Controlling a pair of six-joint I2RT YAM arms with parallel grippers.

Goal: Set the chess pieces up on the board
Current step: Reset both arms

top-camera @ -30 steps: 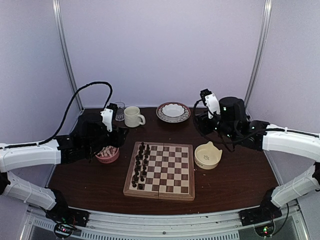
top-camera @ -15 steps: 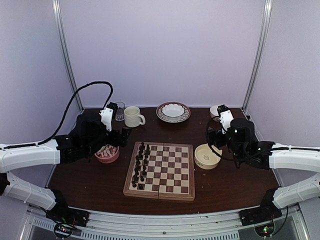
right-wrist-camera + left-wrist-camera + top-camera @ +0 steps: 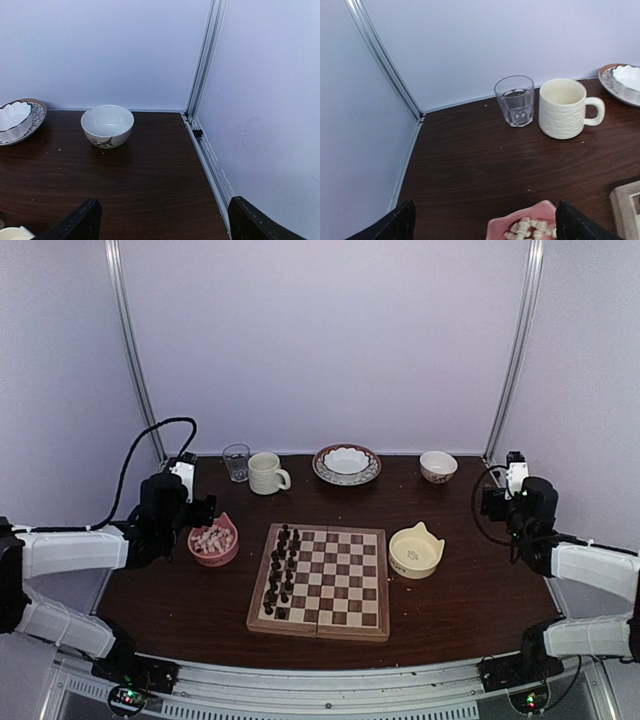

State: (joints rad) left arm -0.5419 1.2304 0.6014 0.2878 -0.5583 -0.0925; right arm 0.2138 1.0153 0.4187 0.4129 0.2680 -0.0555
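Hovering off the board (image 3: 345,590), both jaws spread empty (chess pieces (image 3: 281,562) ranked left), I get clear sightlines.

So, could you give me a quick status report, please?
Left end effector and right end effector open, empty. Dark chess pieces in two files along the board's left edge; cream pieces in the pink bowl. Nothing over the board.

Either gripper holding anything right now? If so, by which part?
Nothing. The left gripper and right gripper are both open, jaws empty, each off to its own side of the board.
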